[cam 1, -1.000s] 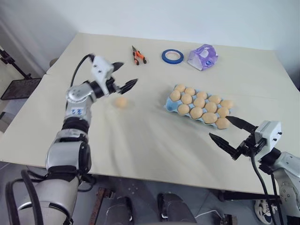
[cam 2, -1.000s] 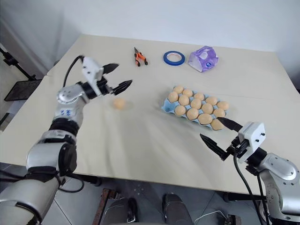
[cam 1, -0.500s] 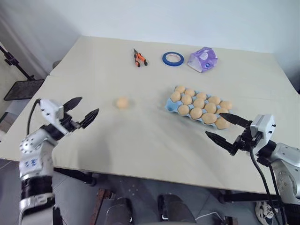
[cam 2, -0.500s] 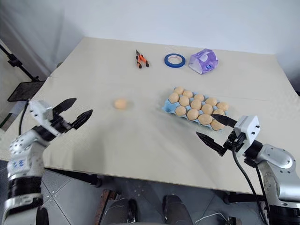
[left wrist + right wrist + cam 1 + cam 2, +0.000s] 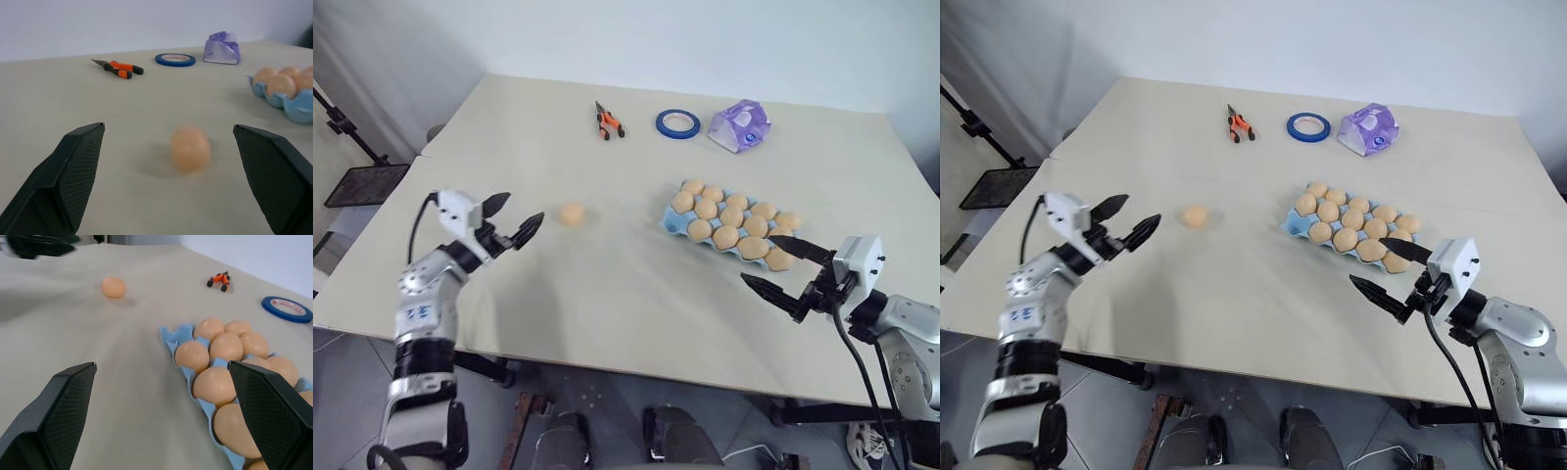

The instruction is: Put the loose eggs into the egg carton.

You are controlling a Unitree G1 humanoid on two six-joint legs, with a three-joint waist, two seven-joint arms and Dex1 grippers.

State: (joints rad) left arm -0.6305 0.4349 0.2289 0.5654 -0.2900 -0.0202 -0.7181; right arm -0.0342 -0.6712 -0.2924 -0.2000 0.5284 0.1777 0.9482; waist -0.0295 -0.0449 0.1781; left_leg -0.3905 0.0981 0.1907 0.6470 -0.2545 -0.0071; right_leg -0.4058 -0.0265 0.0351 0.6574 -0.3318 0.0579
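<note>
At frame centre-left, one loose egg point(image 5: 571, 213) lies beside the spread, empty left gripper point(image 5: 513, 219); right gripper point(image 5: 785, 269) gapes by the egg carton point(image 5: 672, 219).

Beige table point(image 5: 607, 323), pale wall point(image 5: 705, 39)

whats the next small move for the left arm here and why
Probably ease the left gripper forward until the loose egg sits between its fingers. Its jaws are open, the egg lies just ahead on the table, well apart from the egg carton.
</note>
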